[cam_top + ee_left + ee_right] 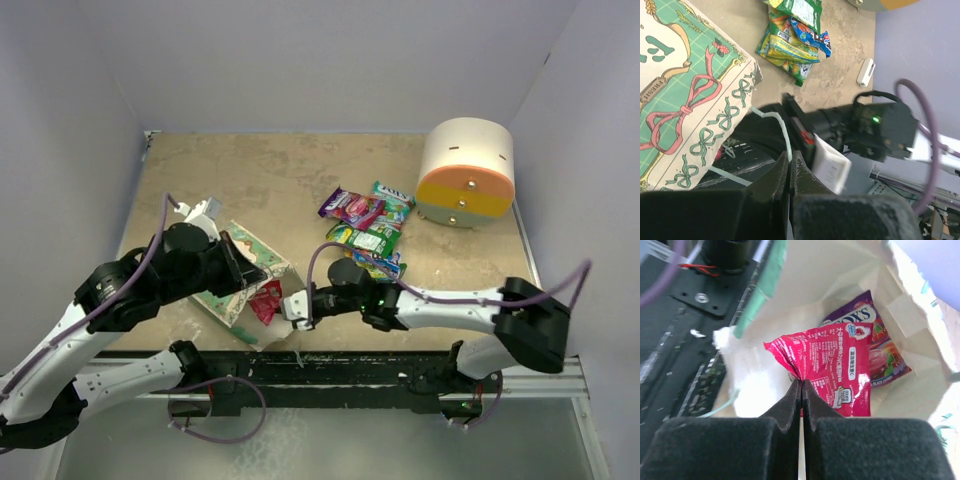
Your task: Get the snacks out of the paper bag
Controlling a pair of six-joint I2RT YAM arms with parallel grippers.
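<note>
Right pincer [801, 388] on pink-red packet's [832, 362] edge inside paper bag [840, 275]

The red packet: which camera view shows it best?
The right wrist view: the red packet is close and central, its corner pinched by the right gripper. The top view shows only a red patch; the left wrist view, almost nothing.

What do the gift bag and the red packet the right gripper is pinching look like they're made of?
The paper bag looks like matte printed paper: creased folds, no shine, white inside. The red packet, pinched by the right gripper, seems thin glossy plastic film: it crinkles at the pinch and catches light.
</note>
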